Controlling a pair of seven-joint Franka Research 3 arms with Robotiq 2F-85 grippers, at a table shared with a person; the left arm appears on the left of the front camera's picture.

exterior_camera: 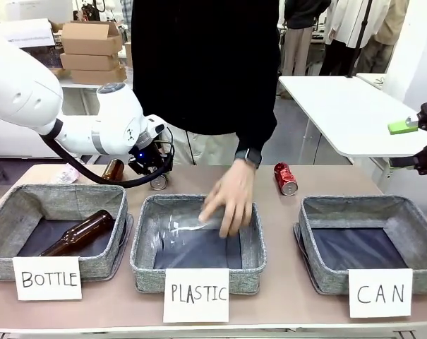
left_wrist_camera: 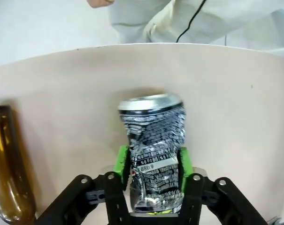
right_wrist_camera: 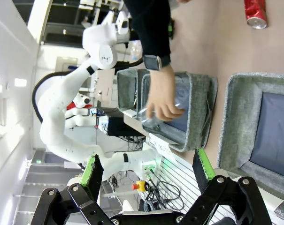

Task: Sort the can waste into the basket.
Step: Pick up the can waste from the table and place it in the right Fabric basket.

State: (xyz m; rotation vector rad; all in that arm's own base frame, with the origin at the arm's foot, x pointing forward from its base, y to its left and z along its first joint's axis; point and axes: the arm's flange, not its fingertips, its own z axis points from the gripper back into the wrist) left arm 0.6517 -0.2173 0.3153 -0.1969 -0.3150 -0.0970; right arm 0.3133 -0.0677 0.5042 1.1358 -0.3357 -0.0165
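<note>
You have the table [exterior_camera: 284, 212] carrying three grey fabric baskets in a row along its near edge. The basket signed "CAN" [exterior_camera: 404, 219] sits at your right end and holds nothing visible on its dark bottom. The middle basket [exterior_camera: 146, 244], signed "PLASTIC", has the person's hand [exterior_camera: 231, 198] pressing a clear plastic bottle [exterior_camera: 188, 226] into it. The basket signed "BOTTLE" [exterior_camera: 8, 226] at your left end holds one brown glass bottle [exterior_camera: 79, 234].

Your left arm reaches to the far side of the table behind those baskets. Its left gripper [left_wrist_camera: 155, 164] is pinching the dented dark blue and silver can [left_wrist_camera: 153, 140], green pads on either side of the can's body; the can appears to rest on the tabletop. A second brown bottle [left_wrist_camera: 8, 164] lies just beside it.

Your right gripper [right_wrist_camera: 149, 171] hangs off the table's right side with its fingers spread wide and nothing between them.

The red can [exterior_camera: 285, 178] lies on its side on the table, behind the gap between the middle and "CAN" baskets, untouched.
</note>
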